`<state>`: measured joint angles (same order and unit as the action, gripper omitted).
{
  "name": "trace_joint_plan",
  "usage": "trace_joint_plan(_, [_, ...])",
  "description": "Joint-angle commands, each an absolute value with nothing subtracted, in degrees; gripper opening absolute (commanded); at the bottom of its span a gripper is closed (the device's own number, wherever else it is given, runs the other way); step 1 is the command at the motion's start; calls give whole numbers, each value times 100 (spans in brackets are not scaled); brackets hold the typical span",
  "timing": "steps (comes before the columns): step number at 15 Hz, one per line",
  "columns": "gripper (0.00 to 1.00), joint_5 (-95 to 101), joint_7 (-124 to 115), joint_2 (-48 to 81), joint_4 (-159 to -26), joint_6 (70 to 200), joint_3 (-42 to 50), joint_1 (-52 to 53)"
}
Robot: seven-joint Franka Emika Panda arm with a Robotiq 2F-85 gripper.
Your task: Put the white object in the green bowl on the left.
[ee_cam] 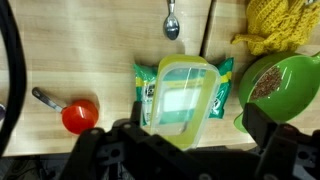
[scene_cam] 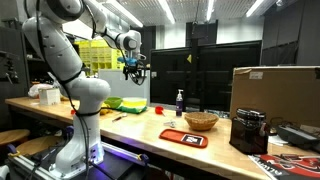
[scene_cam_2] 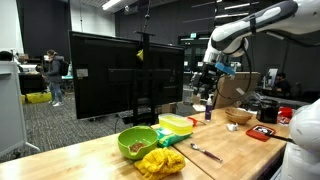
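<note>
Claw is hovering above the counter with fingers spread and empty; the white object, a yellow-rimmed flat tub, is sitting just beside the green bowl, probably light, rigid and slick, so I'm favouring pinching across its narrow sides.

Ceiling strip lights at twelve o'clock give even brightness; both exterior views are soft. The wrist view's pincer at six o'clock is dark, blurred.

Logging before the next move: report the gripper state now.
Gripper: open, fingers spread wide in the wrist view, holding nothing.
</note>
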<state>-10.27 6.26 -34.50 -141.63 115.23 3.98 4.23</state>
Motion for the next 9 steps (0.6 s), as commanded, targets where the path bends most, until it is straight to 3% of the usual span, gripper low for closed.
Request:
trace_joint_plan(1, [100, -946, 1009, -3386, -14210, 11108, 657, 206])
trace_joint_plan(9, [100, -681, 1650, -3215, -14405, 10604, 1158, -339])
